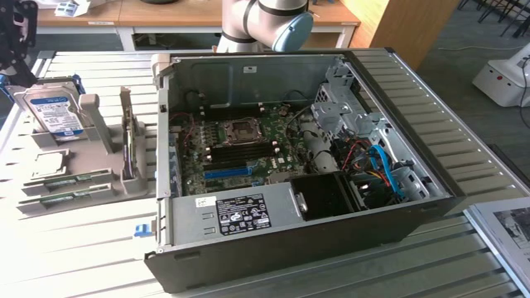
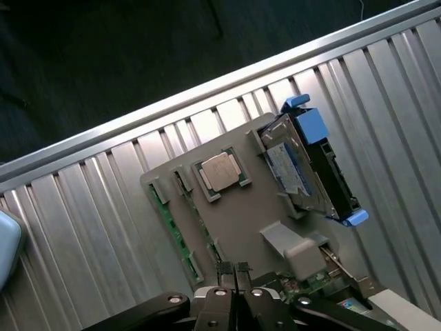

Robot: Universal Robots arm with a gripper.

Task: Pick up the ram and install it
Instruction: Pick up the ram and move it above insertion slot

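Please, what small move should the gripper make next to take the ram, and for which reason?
Probably open the fingers. The gripper looks shut and holds nothing, over the grey holder. The ram lies untouched in that holder along its edge, near the square chip. Shut fingers could not close around the stick.

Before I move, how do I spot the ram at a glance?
At the exterior view's left, beside the open computer case, stands a grey holder. On its nearest steps, in front of the square silver processor, lies the ram: two long thin green sticks, unlike the blocky blue-framed hard drive behind.
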